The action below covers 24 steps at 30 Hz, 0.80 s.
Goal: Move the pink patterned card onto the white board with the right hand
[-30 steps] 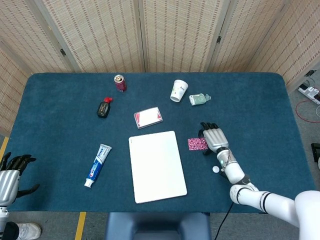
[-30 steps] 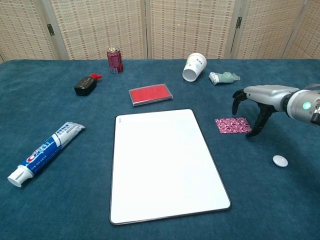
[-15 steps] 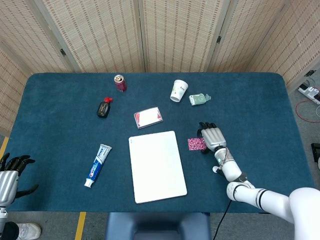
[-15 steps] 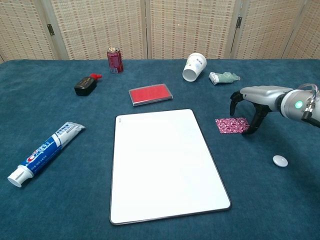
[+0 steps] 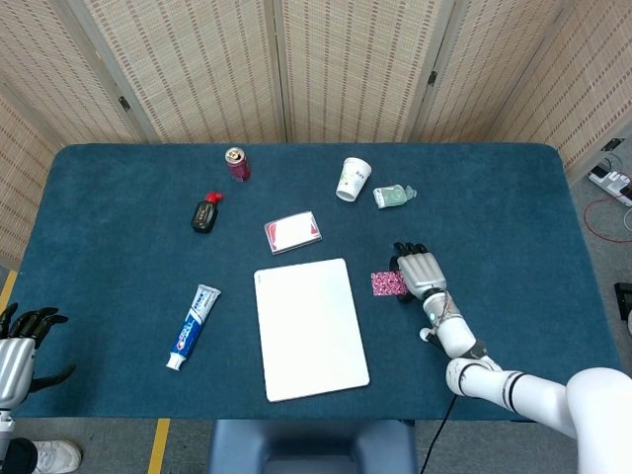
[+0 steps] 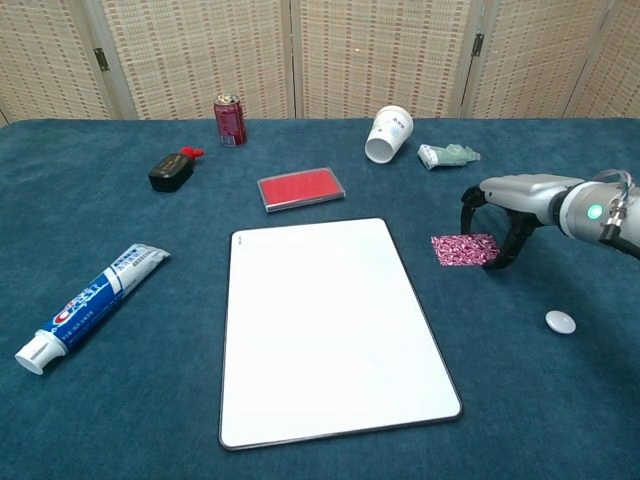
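- Now the right hand (image 6: 505, 215) has crept closer over the pink patterned card (image 6: 464, 249), fingers (image 6: 467, 203) arched apart, gripping nothing
- Card lies on the counter (image 6: 560, 390), just beside the white board (image 6: 325, 325); grasp seems imminent

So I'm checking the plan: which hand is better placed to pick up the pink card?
The right hand: it arches over the pink card beside the white board. The left hand sits far off.
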Each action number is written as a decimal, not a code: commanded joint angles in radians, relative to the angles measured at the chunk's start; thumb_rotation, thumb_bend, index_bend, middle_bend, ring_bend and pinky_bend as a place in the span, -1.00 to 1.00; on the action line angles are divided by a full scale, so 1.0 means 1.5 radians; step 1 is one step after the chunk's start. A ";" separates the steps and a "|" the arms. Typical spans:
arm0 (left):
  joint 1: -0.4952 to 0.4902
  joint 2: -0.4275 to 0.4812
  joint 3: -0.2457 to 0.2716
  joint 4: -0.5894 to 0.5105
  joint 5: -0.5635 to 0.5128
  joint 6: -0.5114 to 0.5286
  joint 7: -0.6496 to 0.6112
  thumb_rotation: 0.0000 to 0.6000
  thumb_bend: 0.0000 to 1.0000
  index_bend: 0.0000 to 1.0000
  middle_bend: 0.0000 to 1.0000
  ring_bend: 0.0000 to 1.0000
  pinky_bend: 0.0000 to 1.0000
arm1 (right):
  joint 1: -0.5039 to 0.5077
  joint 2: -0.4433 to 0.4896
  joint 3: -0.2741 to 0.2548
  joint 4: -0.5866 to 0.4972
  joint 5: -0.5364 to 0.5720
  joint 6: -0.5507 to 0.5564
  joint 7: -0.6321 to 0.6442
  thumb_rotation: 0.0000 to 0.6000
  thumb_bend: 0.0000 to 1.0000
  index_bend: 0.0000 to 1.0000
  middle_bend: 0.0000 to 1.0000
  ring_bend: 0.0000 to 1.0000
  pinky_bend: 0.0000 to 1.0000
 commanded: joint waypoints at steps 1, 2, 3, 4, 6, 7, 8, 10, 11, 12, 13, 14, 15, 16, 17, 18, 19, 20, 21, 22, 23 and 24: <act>0.000 -0.001 0.001 0.001 0.001 -0.001 -0.001 1.00 -0.81 -0.36 -0.52 -0.56 -1.00 | 0.000 -0.001 -0.002 0.000 0.000 0.003 -0.001 1.00 -0.47 -0.20 -0.78 -0.86 -0.84; 0.000 -0.001 0.001 0.001 0.001 0.000 -0.002 1.00 -0.81 -0.36 -0.52 -0.56 -1.00 | 0.000 -0.002 -0.003 0.000 0.000 0.004 -0.001 1.00 -0.47 -0.17 -0.77 -0.86 -0.84; 0.000 -0.001 0.001 0.002 0.001 0.000 -0.002 1.00 -0.81 -0.36 -0.52 -0.56 -1.00 | 0.000 -0.002 -0.004 -0.001 -0.001 0.006 -0.002 1.00 -0.46 -0.15 -0.76 -0.85 -0.84; 0.000 -0.001 0.001 0.002 0.002 0.000 -0.003 1.00 -0.81 -0.36 -0.52 -0.56 -1.00 | -0.001 -0.002 -0.006 -0.002 -0.001 0.009 -0.003 1.00 -0.46 -0.13 -0.75 -0.85 -0.84; 0.001 -0.001 0.001 0.004 0.002 0.000 -0.005 1.00 -0.81 -0.36 -0.52 -0.56 -1.00 | -0.001 0.000 -0.006 -0.007 -0.003 0.013 -0.003 1.00 -0.44 -0.11 -0.74 -0.84 -0.84; 0.001 -0.001 0.001 0.004 0.002 0.000 -0.005 1.00 -0.81 -0.36 -0.52 -0.56 -1.00 | -0.002 0.003 -0.005 -0.013 -0.005 0.016 -0.001 1.00 -0.44 -0.10 -0.74 -0.84 -0.84; 0.001 -0.002 0.001 0.005 0.002 0.001 -0.006 1.00 -0.81 -0.36 -0.52 -0.56 -1.00 | -0.003 0.006 -0.005 -0.018 -0.007 0.019 0.000 1.00 -0.44 -0.10 -0.73 -0.83 -0.84; 0.002 -0.002 0.002 0.006 0.003 0.001 -0.009 1.00 -0.81 -0.37 -0.52 -0.56 -1.00 | -0.005 0.014 -0.003 -0.035 -0.015 0.029 0.003 1.00 -0.44 -0.10 -0.72 -0.83 -0.84; 0.002 -0.002 0.002 0.007 0.003 0.001 -0.010 1.00 -0.81 -0.37 -0.52 -0.56 -1.00 | -0.006 0.019 -0.003 -0.044 -0.019 0.033 0.004 1.00 -0.44 -0.10 -0.72 -0.83 -0.84; 0.002 -0.002 0.002 0.007 0.003 0.001 -0.010 1.00 -0.81 -0.37 -0.52 -0.56 -1.00 | -0.007 0.025 -0.003 -0.054 -0.023 0.038 0.004 1.00 -0.44 -0.10 -0.72 -0.83 -0.84; 0.002 -0.002 0.002 0.008 0.003 0.002 -0.011 1.00 -0.81 -0.37 -0.52 -0.56 -1.00 | -0.008 0.032 -0.003 -0.069 -0.028 0.045 0.003 1.00 -0.44 -0.10 -0.72 -0.83 -0.84; 0.002 -0.002 0.002 0.008 0.003 0.002 -0.012 1.00 -0.81 -0.37 -0.52 -0.56 -1.00 | -0.009 0.038 -0.003 -0.081 -0.032 0.050 0.001 1.00 -0.43 -0.10 -0.71 -0.83 -0.84; 0.003 -0.002 0.002 0.008 0.003 0.002 -0.012 1.00 -0.81 -0.37 -0.52 -0.56 -1.00 | -0.009 0.044 -0.003 -0.094 -0.035 0.054 -0.001 1.00 -0.44 -0.10 -0.71 -0.83 -0.84; 0.003 -0.002 0.002 0.008 0.004 0.003 -0.013 1.00 -0.81 -0.37 -0.52 -0.56 -1.00 | -0.008 0.049 -0.003 -0.108 -0.039 0.058 -0.003 1.00 -0.43 -0.10 -0.71 -0.83 -0.84; 0.003 -0.002 0.002 0.008 0.004 0.003 -0.014 1.00 -0.81 -0.37 -0.52 -0.56 -1.00 | -0.007 0.055 -0.002 -0.126 -0.044 0.062 -0.006 1.00 -0.44 -0.10 -0.71 -0.83 -0.84; 0.003 -0.002 0.002 0.008 0.005 0.004 -0.014 1.00 -0.81 -0.37 -0.52 -0.56 -1.00 | -0.006 0.059 -0.002 -0.140 -0.048 0.065 -0.006 1.00 -0.44 -0.10 -0.71 -0.83 -0.84; 0.004 -0.002 0.002 0.008 0.005 0.004 -0.015 1.00 -0.81 -0.37 -0.52 -0.56 -1.00 | -0.004 0.062 -0.002 -0.158 -0.054 0.065 -0.006 1.00 -0.44 -0.10 -0.71 -0.83 -0.84; 0.004 -0.001 0.002 0.009 0.005 0.005 -0.015 1.00 -0.81 -0.37 -0.52 -0.56 -1.00 | -0.002 0.063 -0.002 -0.170 -0.060 0.064 -0.005 1.00 -0.44 -0.10 -0.71 -0.83 -0.84; 0.004 -0.001 0.003 0.008 0.005 0.004 -0.015 1.00 -0.81 -0.37 -0.52 -0.56 -1.00 | 0.000 0.063 -0.002 -0.181 -0.065 0.061 -0.003 1.00 -0.44 -0.10 -0.71 -0.82 -0.84; 0.005 0.000 0.003 0.008 0.004 0.004 -0.015 1.00 -0.81 -0.37 -0.52 -0.56 -1.00 | 0.004 0.062 -0.002 -0.193 -0.071 0.057 -0.003 1.00 -0.44 -0.10 -0.71 -0.83 -0.84; 0.005 0.000 0.003 0.007 0.004 0.004 -0.015 1.00 -0.81 -0.37 -0.52 -0.56 -1.00 | 0.009 0.060 -0.004 -0.200 -0.074 0.055 -0.007 1.00 -0.44 -0.10 -0.71 -0.83 -0.84; 0.006 0.001 0.003 0.006 0.004 0.005 -0.015 1.00 -0.81 -0.37 -0.52 -0.56 -1.00 | 0.013 0.057 -0.006 -0.204 -0.077 0.053 -0.013 1.00 -0.43 -0.10 -0.71 -0.83 -0.84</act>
